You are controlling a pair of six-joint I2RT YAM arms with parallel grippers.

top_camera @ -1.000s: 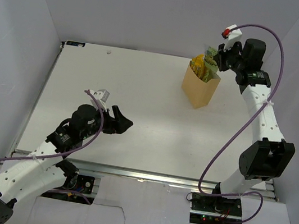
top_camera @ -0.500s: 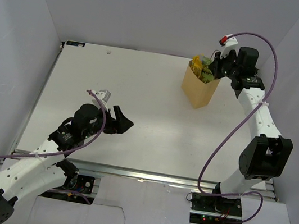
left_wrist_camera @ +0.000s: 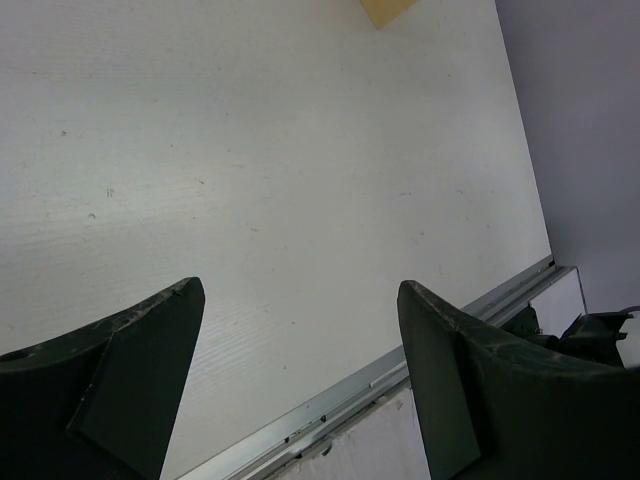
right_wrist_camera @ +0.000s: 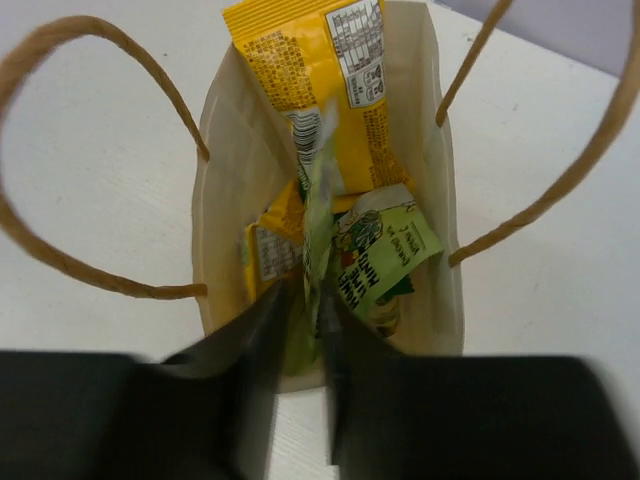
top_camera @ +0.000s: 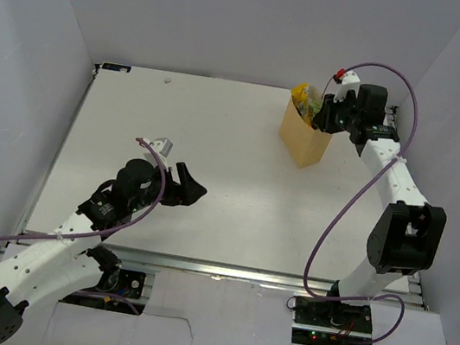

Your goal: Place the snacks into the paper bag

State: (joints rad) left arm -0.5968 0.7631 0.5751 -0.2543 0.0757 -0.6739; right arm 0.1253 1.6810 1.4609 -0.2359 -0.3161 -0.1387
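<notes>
The tan paper bag (top_camera: 304,139) stands upright at the back right of the table; the right wrist view looks down into its open mouth (right_wrist_camera: 222,230). My right gripper (right_wrist_camera: 312,300) is opening at the edge of a green chip bag (right_wrist_camera: 316,190) and is letting it go inside the bag mouth. In the bag lie a yellow candy pack (right_wrist_camera: 330,70), a second yellow pack (right_wrist_camera: 268,245) and a light-green square pack (right_wrist_camera: 385,255). The other light-green pack is hidden. My left gripper (top_camera: 188,188) is open and empty above the table's near middle.
The bag's two looped handles (right_wrist_camera: 60,150) spread to either side of its mouth. The white enclosure walls stand close behind and right of the bag. The table's metal front rail (left_wrist_camera: 400,370) runs just beyond the left fingers.
My right gripper has moved down and left over the bag, lowering the green chip bag into its mouth. The left arm has barely moved.
</notes>
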